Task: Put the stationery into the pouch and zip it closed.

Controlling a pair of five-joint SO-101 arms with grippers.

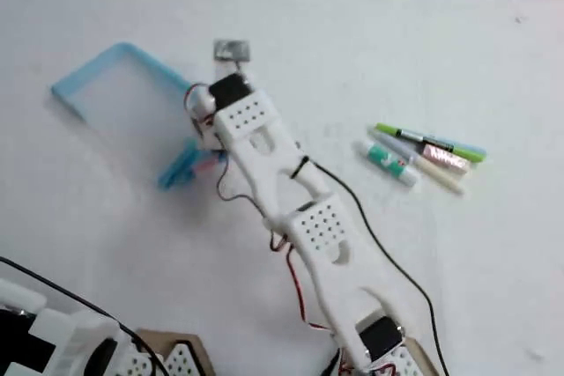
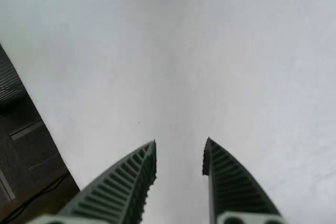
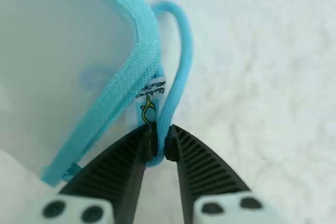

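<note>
White table (image 1: 352,59) holds a blue-edged pouch (image 1: 123,103) on its left half, the long axis slanting down toward the right gripper (image 3: 160,142), which is pinched tight on the pouch's corner loop (image 3: 181,51). Pens (image 1: 423,154) lie well apart to the right, seemingly on a similar slant. The left gripper (image 2: 179,153) hangs parted over the table.

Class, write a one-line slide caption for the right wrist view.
Right gripper pinches the blue loop at the corner of the translucent pouch on the white table.

No text can be read. A small white tag (image 3: 153,88) at the corner of the pouch (image 3: 63,40) carries tiny dark print and a yellow emblem, both too small to make out.
</note>
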